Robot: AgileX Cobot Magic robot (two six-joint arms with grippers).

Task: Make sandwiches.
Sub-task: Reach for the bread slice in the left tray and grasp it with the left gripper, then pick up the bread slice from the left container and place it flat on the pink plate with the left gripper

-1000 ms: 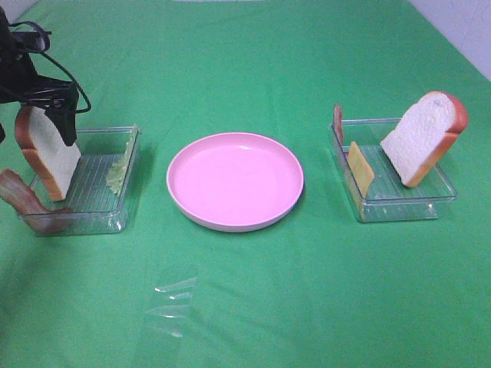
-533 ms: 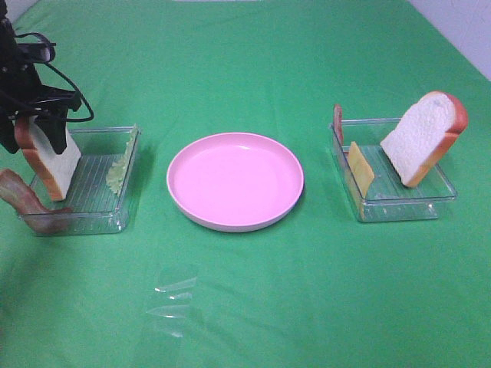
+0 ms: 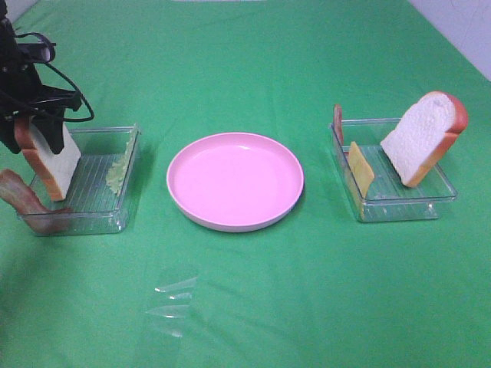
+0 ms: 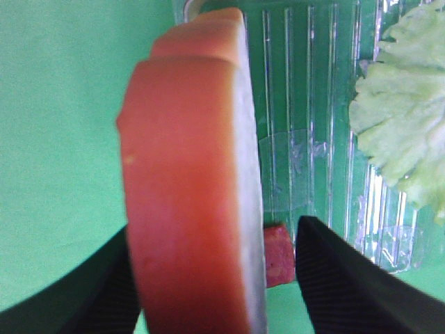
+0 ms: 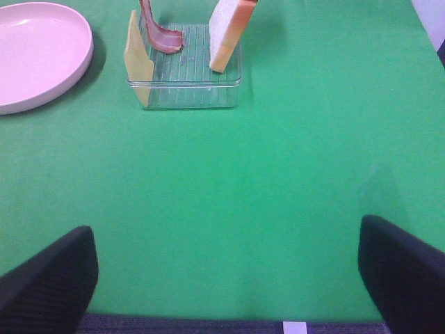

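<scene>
A white bread slice (image 3: pixel 54 165) with orange-brown crust stands on edge in the left clear tray (image 3: pixel 92 218). My left gripper (image 3: pixel 34 126) has come down over its top, with a finger on each face. The left wrist view shows the crust (image 4: pixel 195 174) filling the space between the jaws, lettuce (image 4: pixel 403 132) beside it and a bacon end (image 4: pixel 279 254) below. In the right tray (image 3: pixel 399 207) a second slice (image 3: pixel 426 138), cheese (image 3: pixel 359 169) and bacon (image 3: pixel 337 123) lean. My right gripper (image 5: pixel 226 243) is open over bare cloth, apart from that tray (image 5: pixel 184 90).
An empty pink plate (image 3: pixel 234 180) sits between the two trays. A bacon strip (image 3: pixel 19 195) hangs over the left tray's front corner, and lettuce (image 3: pixel 117 175) leans on its right wall. A clear plastic piece (image 3: pixel 173 303) glints on the green cloth in front.
My left gripper has dropped onto the bread slice and its jaws have closed in on it. The slice, the trays and the right arm have stayed where they were.
</scene>
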